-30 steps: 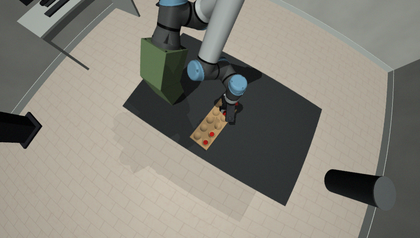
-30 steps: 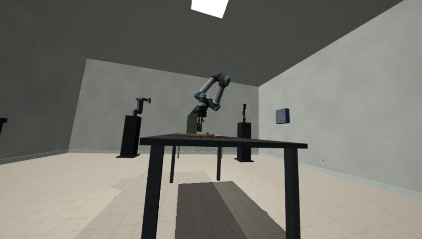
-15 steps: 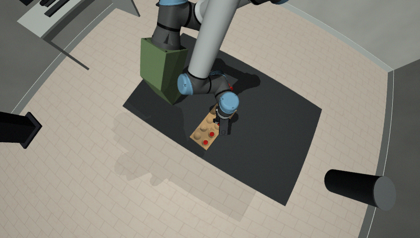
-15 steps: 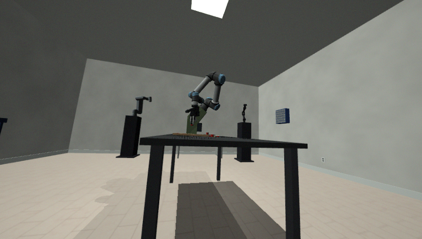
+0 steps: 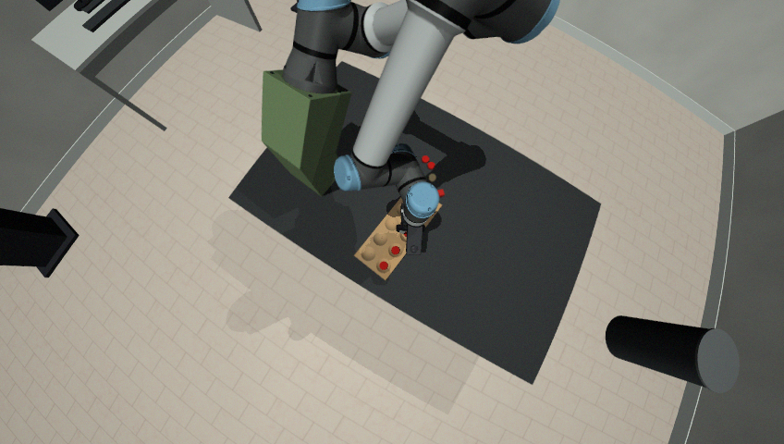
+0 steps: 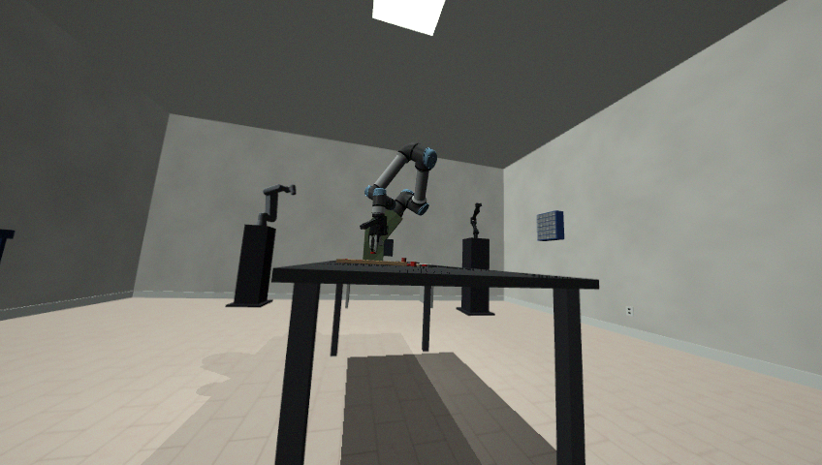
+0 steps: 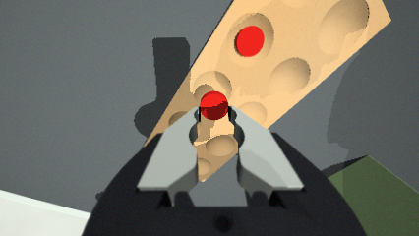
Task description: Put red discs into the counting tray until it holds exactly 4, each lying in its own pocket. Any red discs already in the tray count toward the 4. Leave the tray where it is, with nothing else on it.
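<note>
Nowhere is any writing or label legible. Over the dark rectangular table mat [image 5: 495,264], the grey-and-blue jointed arm [image 5: 385,99] on its green pedestal [image 5: 297,131] hides the far end of the tan wooden counting tray [image 5: 367,253]. Two red discs [image 5: 395,251] lie in pockets near its near end. The grey two-jaw gripper [image 7: 214,118] is clenched on a small red disc [image 7: 213,104] above the tray. Loose red pieces [image 5: 427,161] and a tan disc [image 5: 432,177] lie just beyond the tray, partly hidden.
</note>
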Controlling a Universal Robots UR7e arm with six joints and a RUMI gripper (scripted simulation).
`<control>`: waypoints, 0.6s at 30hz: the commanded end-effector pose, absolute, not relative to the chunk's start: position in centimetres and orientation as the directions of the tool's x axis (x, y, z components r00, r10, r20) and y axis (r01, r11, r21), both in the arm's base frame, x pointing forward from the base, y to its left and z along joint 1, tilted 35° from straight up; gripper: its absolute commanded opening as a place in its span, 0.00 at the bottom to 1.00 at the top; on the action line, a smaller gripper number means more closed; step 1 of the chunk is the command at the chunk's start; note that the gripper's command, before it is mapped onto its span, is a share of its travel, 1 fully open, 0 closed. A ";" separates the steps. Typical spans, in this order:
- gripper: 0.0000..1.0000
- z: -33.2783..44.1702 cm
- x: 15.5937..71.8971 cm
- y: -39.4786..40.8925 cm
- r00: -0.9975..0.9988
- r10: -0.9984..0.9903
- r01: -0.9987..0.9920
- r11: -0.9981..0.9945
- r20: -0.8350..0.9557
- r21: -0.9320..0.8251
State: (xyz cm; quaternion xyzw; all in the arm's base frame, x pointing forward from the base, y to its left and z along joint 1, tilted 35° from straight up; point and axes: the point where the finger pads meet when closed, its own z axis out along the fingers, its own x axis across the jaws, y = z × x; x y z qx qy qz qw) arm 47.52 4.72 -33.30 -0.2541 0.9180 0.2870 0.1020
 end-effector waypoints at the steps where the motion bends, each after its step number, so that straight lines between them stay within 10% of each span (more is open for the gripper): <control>1: 0.00 -34.9 47.8 5.7 -0.850 -0.407 -0.525 0.708 -0.334 0.473; 18: 0.00 -36.2 47.9 6.7 -0.850 -0.407 -0.525 0.708 -0.334 0.473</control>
